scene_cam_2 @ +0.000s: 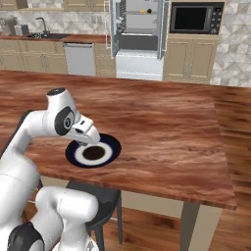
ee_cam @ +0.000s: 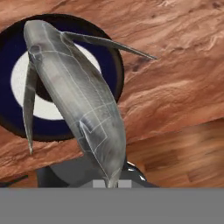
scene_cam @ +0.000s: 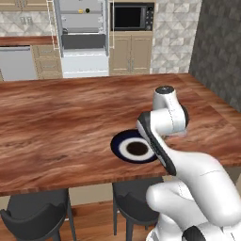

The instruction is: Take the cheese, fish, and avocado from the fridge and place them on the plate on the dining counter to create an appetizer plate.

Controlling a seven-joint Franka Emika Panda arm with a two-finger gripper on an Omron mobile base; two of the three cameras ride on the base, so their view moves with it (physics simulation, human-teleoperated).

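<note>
The fingers [scene_cam_2: 89, 141] are clamped on the grey fish [ee_cam: 74, 96], gripping it at the tail end as far as the hand view shows, so it hangs over the plate [ee_cam: 114, 72]. The plate [scene_cam: 117, 141] sits on the desk [scene_cam: 56, 122] near its front edge. At twelve o'clock stands the open fridge [scene_cam: 84, 35]. No writing is legible anywhere.

Even, bright rendered light is falling around me, with no glare. My arm is casting no visible shadow on the counter [scene_cam: 70, 122]. Far cabinets are looking slightly soft.
</note>
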